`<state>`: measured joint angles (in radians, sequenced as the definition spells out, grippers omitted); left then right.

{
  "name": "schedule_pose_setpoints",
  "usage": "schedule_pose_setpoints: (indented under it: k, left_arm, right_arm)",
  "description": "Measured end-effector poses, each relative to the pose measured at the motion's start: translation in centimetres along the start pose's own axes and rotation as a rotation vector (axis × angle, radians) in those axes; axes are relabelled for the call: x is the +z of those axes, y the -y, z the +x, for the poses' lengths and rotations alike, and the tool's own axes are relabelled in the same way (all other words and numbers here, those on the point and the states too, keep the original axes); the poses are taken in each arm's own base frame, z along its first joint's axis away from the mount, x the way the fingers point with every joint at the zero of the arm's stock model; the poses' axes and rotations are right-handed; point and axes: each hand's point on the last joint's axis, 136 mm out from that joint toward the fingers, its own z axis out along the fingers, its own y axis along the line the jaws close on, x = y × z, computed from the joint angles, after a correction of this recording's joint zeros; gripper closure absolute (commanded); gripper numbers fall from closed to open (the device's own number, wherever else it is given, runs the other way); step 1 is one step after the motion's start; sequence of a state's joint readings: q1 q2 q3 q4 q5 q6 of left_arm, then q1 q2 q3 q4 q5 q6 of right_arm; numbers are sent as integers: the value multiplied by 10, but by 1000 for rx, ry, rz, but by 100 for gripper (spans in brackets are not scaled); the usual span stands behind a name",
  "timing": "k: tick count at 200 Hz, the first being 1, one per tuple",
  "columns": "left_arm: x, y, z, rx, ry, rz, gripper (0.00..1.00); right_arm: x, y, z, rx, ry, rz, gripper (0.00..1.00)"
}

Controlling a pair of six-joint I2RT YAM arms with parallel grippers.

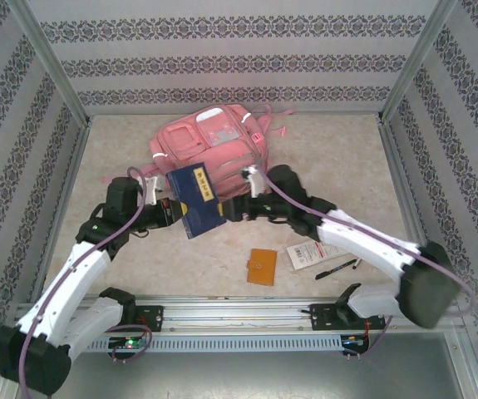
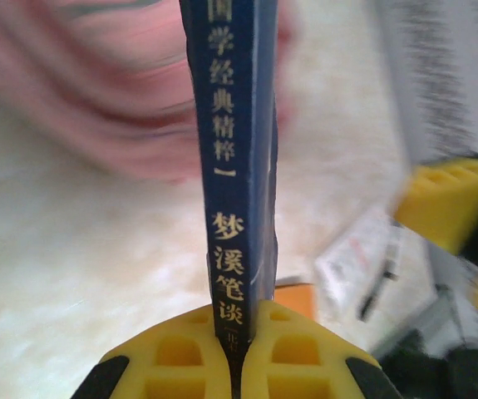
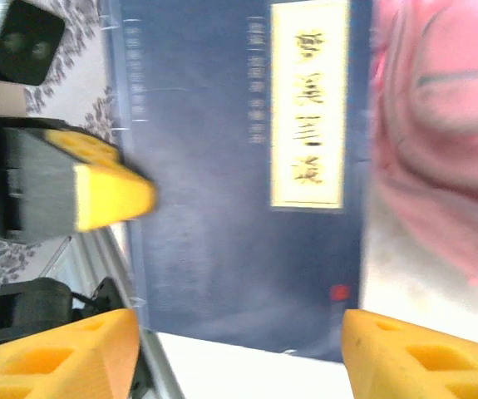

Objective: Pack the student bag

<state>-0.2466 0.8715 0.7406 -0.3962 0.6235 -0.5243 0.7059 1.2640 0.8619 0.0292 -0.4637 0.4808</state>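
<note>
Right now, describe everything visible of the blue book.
The book is thin, dark blue, closed, with a cream title label on the cover and gold Chinese characters down the spine. The left gripper is shut on its spine, holding it in front of the pink backpack. The right gripper stands open at another edge.

Pink student bag, navy book with gold lettering, orange wallet, marbled beige table, floral-striped walls
</note>
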Motion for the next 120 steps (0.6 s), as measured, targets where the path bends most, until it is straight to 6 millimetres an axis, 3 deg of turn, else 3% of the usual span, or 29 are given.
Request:
schedule_pose_setpoints:
  k: [20, 26, 32, 65, 95, 120]
  left_arm:
    - [-9, 44, -10, 111, 13, 207, 100]
    - [-10, 55, -12, 132, 6, 263, 100]
    - [-10, 65, -14, 154, -3, 320, 100]
    - [-5, 98, -26, 165, -42, 548, 100]
    - [-10, 126, -31, 164, -95, 721, 100]
    - [-13, 141, -28, 161, -160, 819, 100]
  right_arm:
    - [-36, 3, -9, -96, 91, -9, 19]
    - [-44, 2, -12, -114, 110, -18, 4]
    - [-52, 1, -17, -129, 130, -26, 2]
    - [-75, -10, -28, -148, 167, -133, 2]
    - [-71, -32, -24, -74, 97, -331, 6]
    - [-64, -44, -21, 27, 8, -470, 19]
